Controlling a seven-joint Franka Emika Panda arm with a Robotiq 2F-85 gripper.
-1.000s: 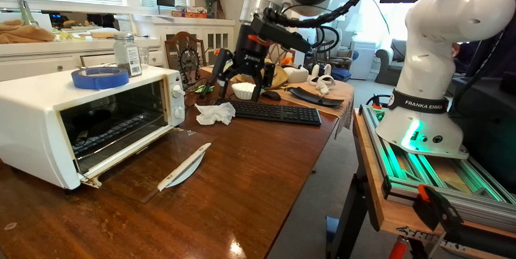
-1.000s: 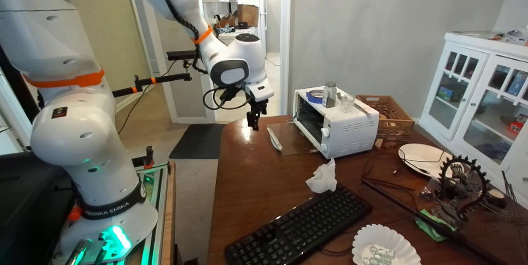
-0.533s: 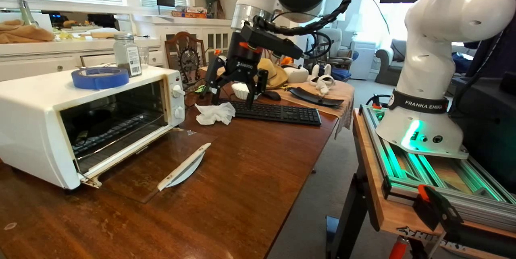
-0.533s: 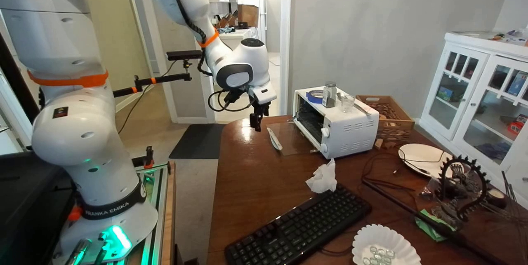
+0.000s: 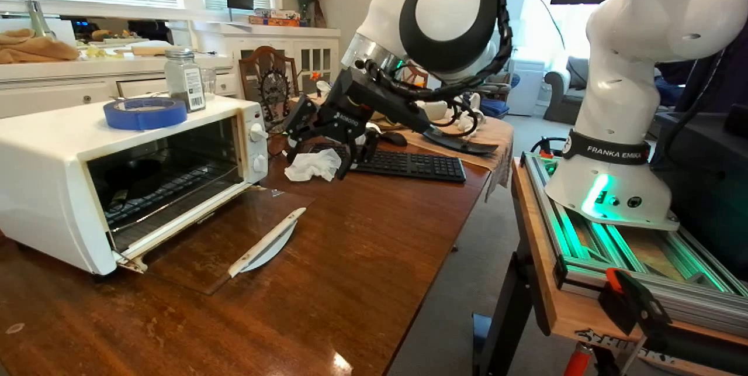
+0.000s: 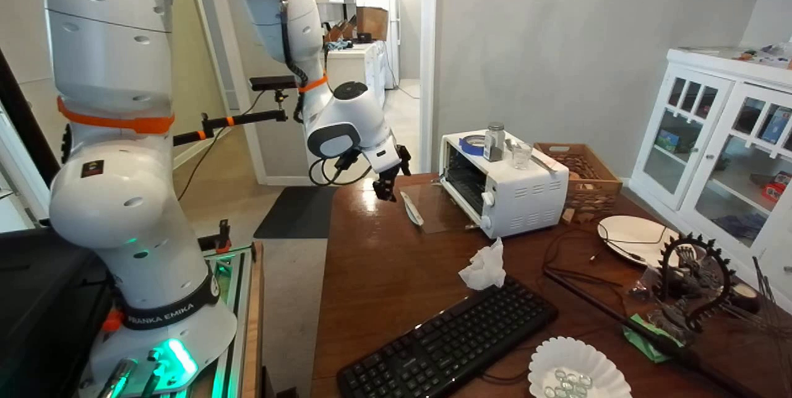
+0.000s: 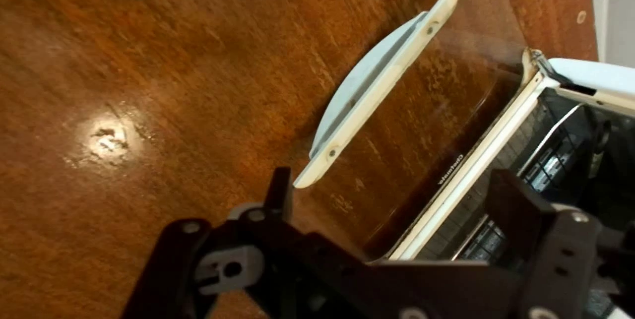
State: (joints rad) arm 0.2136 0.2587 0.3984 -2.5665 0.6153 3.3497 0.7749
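Home interior with pale grey walls (image 6: 557,45) and one long, glossy brown wooden table (image 6: 371,317). Beside the table stands one white, jointed robot arm (image 6: 124,200). On it sits one white, box-shaped toaster oven (image 6: 529,200), its single clear glass door (image 7: 397,150) lowered flat, one cream handle (image 7: 381,88) along the outer edge. Near the oven is one brown woven basket (image 6: 588,197). Next in size: one black keyboard (image 6: 448,342) and one white oval plate (image 6: 628,224). One black two-fingered gripper (image 7: 391,180) hovers above the table near the door and handle, its two fingers (image 7: 513,205) spread well apart. In an exterior view it partly hides the keyboard and one crumpled white tissue (image 5: 312,166); in the wrist view it covers part of the oven. Smaller still: one white fluted bowl (image 6: 572,354); on the oven's top, one clear lidded glass jar (image 5: 186,80), one blue tape roll (image 5: 146,118) and one clear drinking glass (image 6: 521,156).
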